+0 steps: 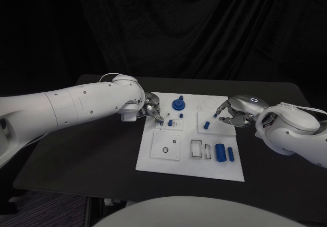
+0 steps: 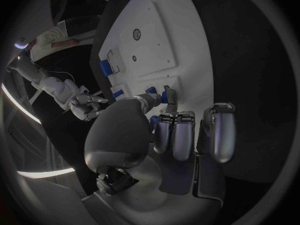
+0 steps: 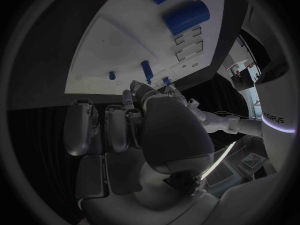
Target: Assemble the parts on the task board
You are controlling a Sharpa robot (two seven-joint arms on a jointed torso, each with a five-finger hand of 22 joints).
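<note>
Black tabletop (image 1: pixel 95 156) carries the white task board (image 1: pixel 177 165) at its middle, with blue parts (image 1: pixel 220 152) lying near the board's right edge and a round blue piece (image 1: pixel 178 104) standing near its far edge. At the board's left side the left hand (image 1: pixel 151 109) pinches a small blue part (image 2: pixel 164 96). Beside the right edge, the right hand (image 1: pixel 231 113) is curled, and whether it holds anything cannot be told.
</note>
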